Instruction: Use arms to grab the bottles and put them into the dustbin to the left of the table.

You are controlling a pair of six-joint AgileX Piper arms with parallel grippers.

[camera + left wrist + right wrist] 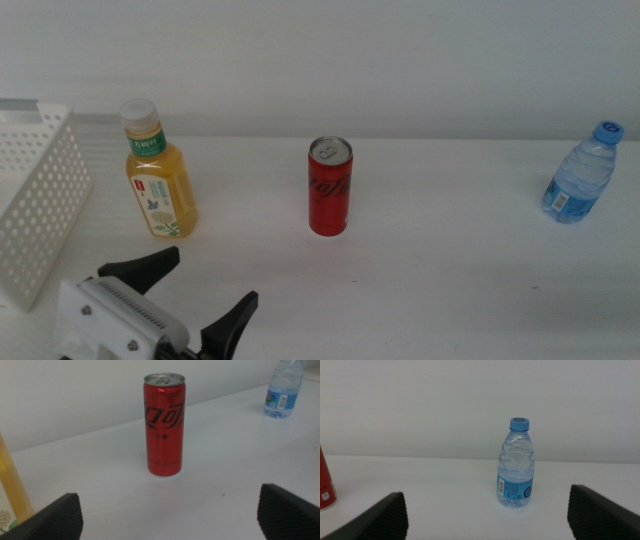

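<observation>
Left gripper (195, 285) sits low at the desk's (450, 260) near edge, jaws spread wide and empty. Just beyond it stands the yellow bottle (158, 175), upright, right beside the dustbin (35, 200). That looks like the closest pick. The red can (330, 187) stands upright farther along, away from the dustbin, the yellow bottle between. Right gripper (485, 510) is wide open and empty too, squared up on the upright water bottle (516, 465), well apart from the can.

Middle view looks down over the table (450, 280); both low wrist views share the red can (164, 425).
</observation>
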